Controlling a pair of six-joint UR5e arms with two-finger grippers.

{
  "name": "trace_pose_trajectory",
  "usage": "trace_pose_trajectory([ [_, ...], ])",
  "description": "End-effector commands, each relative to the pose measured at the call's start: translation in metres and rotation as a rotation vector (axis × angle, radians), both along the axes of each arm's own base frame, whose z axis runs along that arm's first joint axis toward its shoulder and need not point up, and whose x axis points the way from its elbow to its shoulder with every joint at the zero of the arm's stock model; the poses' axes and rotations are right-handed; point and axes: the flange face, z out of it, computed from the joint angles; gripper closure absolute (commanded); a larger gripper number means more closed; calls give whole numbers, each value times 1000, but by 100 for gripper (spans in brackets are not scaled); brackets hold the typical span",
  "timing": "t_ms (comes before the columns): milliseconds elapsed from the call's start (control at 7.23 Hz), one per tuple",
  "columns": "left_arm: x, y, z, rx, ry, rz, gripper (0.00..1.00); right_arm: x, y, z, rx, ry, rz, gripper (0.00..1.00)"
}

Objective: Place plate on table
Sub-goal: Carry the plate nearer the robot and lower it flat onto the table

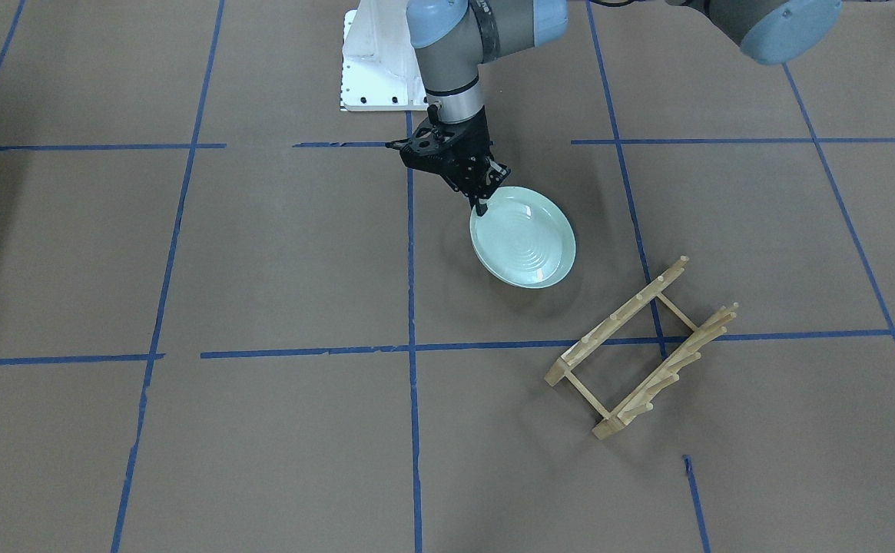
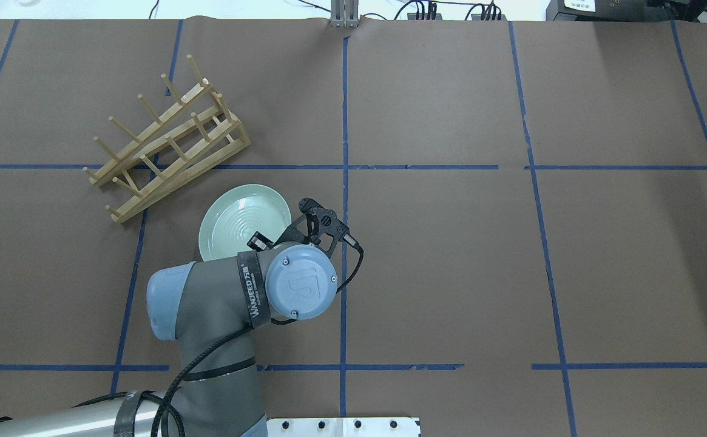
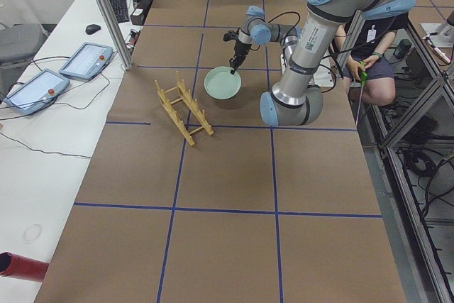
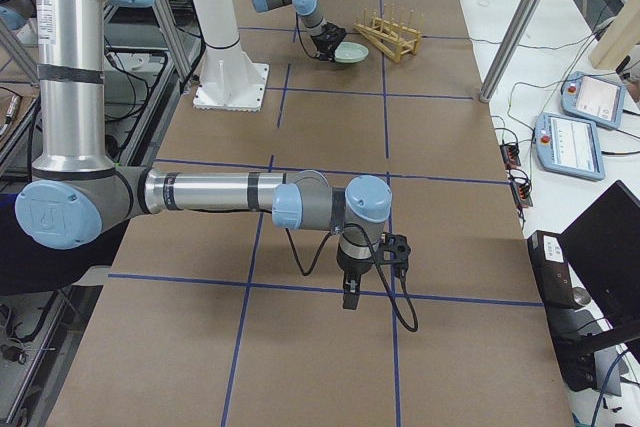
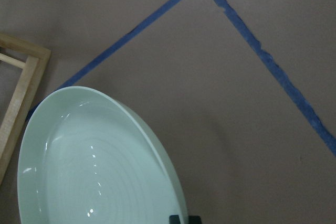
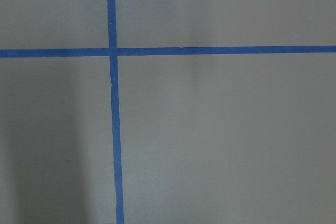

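Note:
The pale mint-green plate [image 1: 524, 240] hangs tilted just above the brown table [image 1: 263, 253], near the centre blue line. My left gripper [image 1: 481, 207] is shut on the plate's rim on the side nearest my base. The plate also shows in the overhead view [image 2: 241, 221], with the left gripper [image 2: 260, 241] at its near rim, and in the left wrist view [image 5: 94, 166], where both fingertips show at the bottom. I cannot tell whether the plate's low edge touches the table. My right gripper [image 4: 347, 295] hangs over the table far from the plate; I cannot tell whether it is open.
The light wooden peg rack [image 1: 643, 353] stands empty beside the plate, also in the overhead view [image 2: 168, 136]. The white bolted base [image 1: 374, 69] is behind the left arm. Tablets and cables lie past the table's far edge [image 4: 585, 117].

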Motion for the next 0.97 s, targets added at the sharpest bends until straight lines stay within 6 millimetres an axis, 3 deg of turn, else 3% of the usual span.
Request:
trace_pose_trajectory([
  [0, 22, 2, 23, 26, -35, -3, 1, 0, 0, 0, -1, 0, 2, 0],
  [138, 19, 3, 22, 32, -7, -6, 0, 0, 0, 0, 0, 0, 0, 0],
  [277, 12, 4, 9, 37, 26, -11, 0, 0, 0, 0, 0, 0, 0, 0],
  [553, -14, 12, -31, 53, 124, -9, 0, 0, 0, 0, -1, 0, 0, 0],
  [691, -46, 13, -59, 57, 204, -12, 0, -1, 0, 0, 0, 0, -1, 0],
  [830, -88, -17, -73, -7, 276, -14, 0, -1, 0, 0, 0, 0, -1, 0],
])
